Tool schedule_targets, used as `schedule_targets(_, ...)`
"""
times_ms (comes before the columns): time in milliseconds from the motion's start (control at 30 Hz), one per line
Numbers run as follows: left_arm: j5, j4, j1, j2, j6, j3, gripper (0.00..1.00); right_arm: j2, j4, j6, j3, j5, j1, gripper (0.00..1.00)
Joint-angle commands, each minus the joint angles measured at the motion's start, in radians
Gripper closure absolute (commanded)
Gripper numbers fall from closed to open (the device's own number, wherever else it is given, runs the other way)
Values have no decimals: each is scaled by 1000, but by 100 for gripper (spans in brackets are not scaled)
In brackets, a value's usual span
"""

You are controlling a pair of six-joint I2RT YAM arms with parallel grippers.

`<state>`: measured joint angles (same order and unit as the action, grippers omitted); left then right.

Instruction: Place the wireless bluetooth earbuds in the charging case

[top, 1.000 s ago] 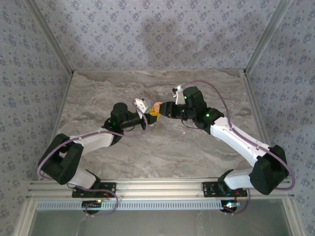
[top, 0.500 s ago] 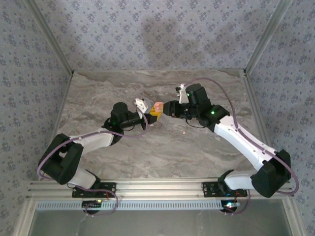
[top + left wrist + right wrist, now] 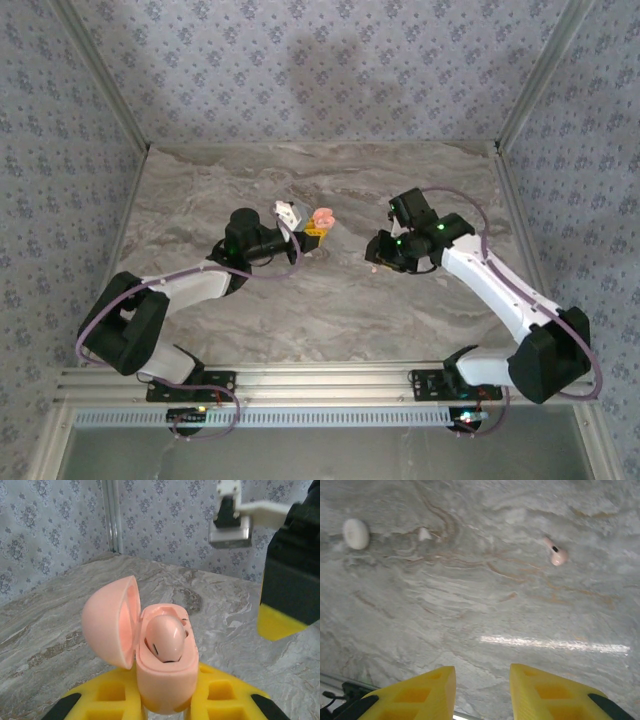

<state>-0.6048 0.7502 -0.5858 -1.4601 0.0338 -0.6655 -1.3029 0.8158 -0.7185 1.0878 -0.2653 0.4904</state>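
Left tool (image 3: 165, 702): its yellow fingers (image 3: 107, 696) are clamping the lower body of the pink case (image 3: 167, 672) and holding it upright, well above the bench (image 3: 200, 190). The lid (image 3: 112, 622) is standing swung open to one side, so the inside is facing up and toward the other arm. In my judgement this hold is acting as a fixture, presenting the wells for loading. The seated earbud (image 3: 167, 637) is resting in its well with its rounded back showing. Whether a second well beside it is free cannot be told from this angle.

Right tool (image 3: 482, 692): the jaws are standing apart with nothing between them and are pointing down at bare bench. The loose earbud (image 3: 556, 554), pink with a short stem, is lying on its side ahead of the jaws and off to one side, well apart from both fingers. A white oval piece (image 3: 356, 533) and a small white bit (image 3: 424, 534) are lying near each other at the far side of that view, well apart from the earbud.

Assessment: the task is appearing about half done. The right tool is seemingly lining up for a pick and needs centring over the loose earbud. The earbud is small and rounded, so a slip from the jaws is the likely fault.
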Motion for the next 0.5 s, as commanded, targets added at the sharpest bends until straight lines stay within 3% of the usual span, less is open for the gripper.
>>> schedule_targets(0, 2, -10, -9, 34, 17, -22, 95, -55, 23, -35, -20, 1, -8, 65)
schedule_targets(467, 8, -28, -10, 33, 30, -25, 95, -438, 3, 125, 188, 58, -59, 51)
